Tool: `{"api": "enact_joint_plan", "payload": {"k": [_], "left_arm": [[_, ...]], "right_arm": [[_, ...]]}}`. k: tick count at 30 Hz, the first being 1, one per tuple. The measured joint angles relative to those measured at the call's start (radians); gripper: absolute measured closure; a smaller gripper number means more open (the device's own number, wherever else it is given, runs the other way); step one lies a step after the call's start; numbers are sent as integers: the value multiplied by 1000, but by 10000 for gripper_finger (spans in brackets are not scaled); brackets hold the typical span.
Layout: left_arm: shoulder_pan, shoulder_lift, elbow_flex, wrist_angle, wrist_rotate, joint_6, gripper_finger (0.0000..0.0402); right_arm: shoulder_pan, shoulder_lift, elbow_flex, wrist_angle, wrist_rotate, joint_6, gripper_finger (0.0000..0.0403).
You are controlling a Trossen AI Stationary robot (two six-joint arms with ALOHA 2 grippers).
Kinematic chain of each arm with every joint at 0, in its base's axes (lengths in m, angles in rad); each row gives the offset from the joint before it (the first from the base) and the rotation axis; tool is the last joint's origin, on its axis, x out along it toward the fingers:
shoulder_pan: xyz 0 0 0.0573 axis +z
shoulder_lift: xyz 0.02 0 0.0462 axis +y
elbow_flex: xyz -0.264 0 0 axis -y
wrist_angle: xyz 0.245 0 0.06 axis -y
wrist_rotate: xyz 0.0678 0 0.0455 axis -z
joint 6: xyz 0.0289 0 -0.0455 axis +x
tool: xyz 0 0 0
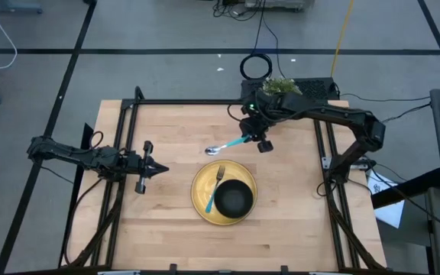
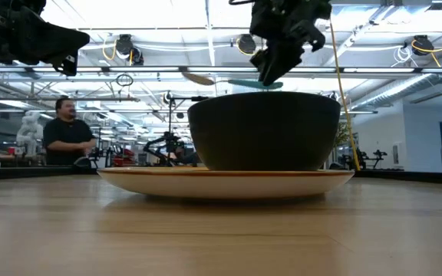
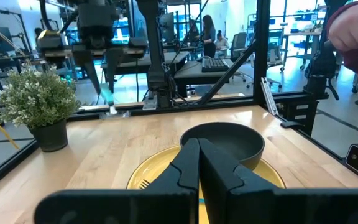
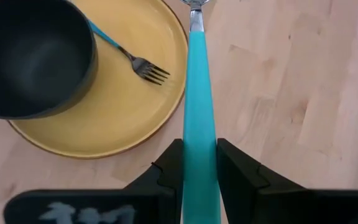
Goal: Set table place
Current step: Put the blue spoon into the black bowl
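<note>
My right gripper [image 1: 252, 138] is above the table's far middle, shut on a spoon with a teal handle [image 4: 199, 93] and a silver bowl [image 1: 214, 150]. The round yellow plate [image 1: 202, 183] lies on the wooden table [image 1: 166, 130] at the near middle. On it stand a black bowl [image 1: 234, 199] and a fork with a teal handle [image 1: 214, 187]. My left gripper [image 1: 159, 169] is shut and empty above the table's left part, pointing toward the plate; it also shows in the left wrist view [image 3: 197, 163]. My right gripper pinches the spoon's teal handle [image 4: 199, 163] between its two fingers [image 4: 235, 165], near the handle's free end. The fingers come from above, slanting down. The spoon sticks out past the fingertips toward the table's left, lifted clear of the table [image 2: 255, 83], about level.
A small potted plant [image 1: 279, 86] stands at the table's far edge behind my right gripper. Black rails [image 1: 121, 137] run along the table's sides. People show in the room beyond [image 2: 67, 126]. Bare wood lies left and right of the plate.
</note>
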Motion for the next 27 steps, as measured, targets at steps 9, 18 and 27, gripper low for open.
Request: {"api": "enact_joint_plan", "payload": {"k": [9,18,27], "left_arm": [[0,0,0,-1,0,0,394],[0,0,0,-1,0,0,394],[0,0,0,0,-1,-1,394]], "right_arm": [[64,-121,0,-69,-32,26,343],[214,-160,0,-96,-35,77,343],[259,-156,-53,-57,-28,85,343]]}}
